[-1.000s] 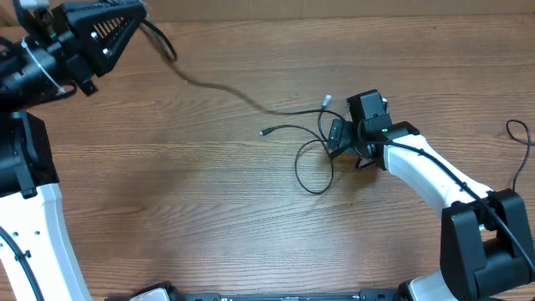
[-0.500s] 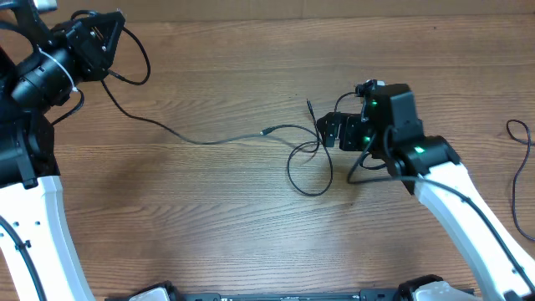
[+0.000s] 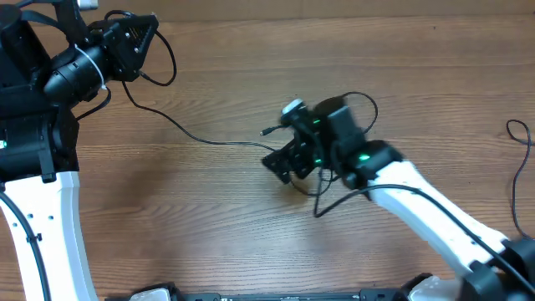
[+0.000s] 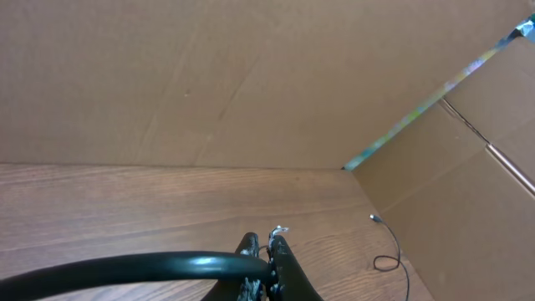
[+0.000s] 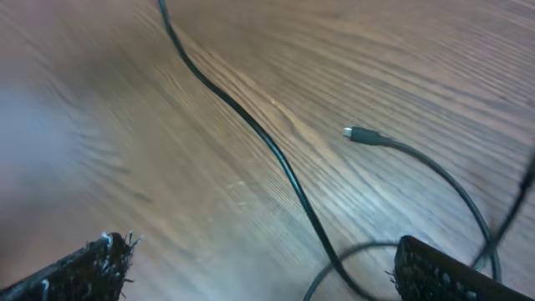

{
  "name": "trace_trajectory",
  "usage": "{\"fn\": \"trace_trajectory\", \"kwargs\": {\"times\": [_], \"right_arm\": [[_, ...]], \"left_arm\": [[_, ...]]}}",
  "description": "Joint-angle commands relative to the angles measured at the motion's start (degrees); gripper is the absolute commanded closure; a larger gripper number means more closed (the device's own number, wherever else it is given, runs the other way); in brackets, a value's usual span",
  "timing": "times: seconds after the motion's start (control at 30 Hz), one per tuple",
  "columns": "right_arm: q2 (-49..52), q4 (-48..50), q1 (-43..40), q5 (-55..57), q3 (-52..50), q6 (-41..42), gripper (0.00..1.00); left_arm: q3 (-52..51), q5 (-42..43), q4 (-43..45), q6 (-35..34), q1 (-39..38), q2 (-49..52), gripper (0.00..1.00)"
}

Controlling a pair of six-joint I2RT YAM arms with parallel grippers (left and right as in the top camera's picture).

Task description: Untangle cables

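Step in hand, prob: parting the crossed strands near mid-table. Best done by lowering right gripper (image 3: 281, 161) onto one strand only, the long thin black cord (image 5: 280, 163), pinching low against the brown wood-grain tabletop (image 3: 209, 226), then drawing it slowly away from the loop, watching slack so nothing snags. Left gripper (image 3: 149, 29) clenched on that same cord's far end, up at the far-left corner. Right fingers (image 5: 92, 267) spread wide, grasping nothing. In right wrist view, long cord runs diagonally down between both fingers, apart from each. Shorter thin black cord (image 5: 361, 135) w/ small plug lies just beyond, curving toward the right-hand finger; touching or not, can't tell
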Motion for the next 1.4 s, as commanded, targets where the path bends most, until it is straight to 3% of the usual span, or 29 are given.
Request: {"fn": "trace_trajectory", "kwargs": {"times": [0.0,0.13,0.17,0.23,0.33,0.37,0.53,0.67,0.8,0.93,1.03,1.37], "right_arm": [[4.5,2.8,2.0,13.8,0.8,-2.5,0.00],[10.2,5.5,2.0,14.3,0.8,-2.1,0.03],[11.4,5.5,2.0,14.3,0.8,-2.1,0.11],[13.2,5.5,2.0,14.3,0.8,-1.2,0.34],[13.2,5.8,2.0,14.1,1.1,2.9,0.88],[12.7,5.7,2.0,13.6,1.6,4.0,0.96],[7.3,0.6,1.9,12.1,8.0,5.3,0.96],[2.4,-13.5,0.9,11.7,17.2,5.3,0.96],[1.6,-32.0,-1.3,-0.7,23.8,5.2,0.96],[1.6,-39.8,-3.4,-7.7,23.8,5.2,0.96],[1.2,-39.1,-4.0,-12.4,23.9,4.9,0.96],[1.2,-21.5,-4.0,-23.1,23.9,3.8,0.96]], "left_arm": [[0.7,2.5,0.8,1.5,-0.2,0.0,0.96],[0.7,4.5,1.4,1.5,-0.2,-0.1,0.96],[0.7,4.5,1.3,1.5,-0.2,-0.1,0.96],[0.7,4.5,1.3,1.5,-0.1,-0.1,0.96],[0.7,4.5,1.2,1.5,-0.2,-0.1,0.96],[0.7,4.3,1.0,1.5,-0.2,0.0,0.96],[0.7,-1.4,-3.1,1.6,-0.2,0.0,0.96],[0.7,-4.5,-6.9,1.6,-0.2,0.0,0.96],[0.7,-4.3,-7.8,1.6,-0.2,0.0,0.96],[0.3,-3.9,-7.8,1.5,-0.6,0.0,0.96],[-0.3,-3.8,-7.8,1.6,-1.9,0.5,0.96],[-0.5,-0.7,-7.7,-3.0,-9.2,8.0,0.96]]}}
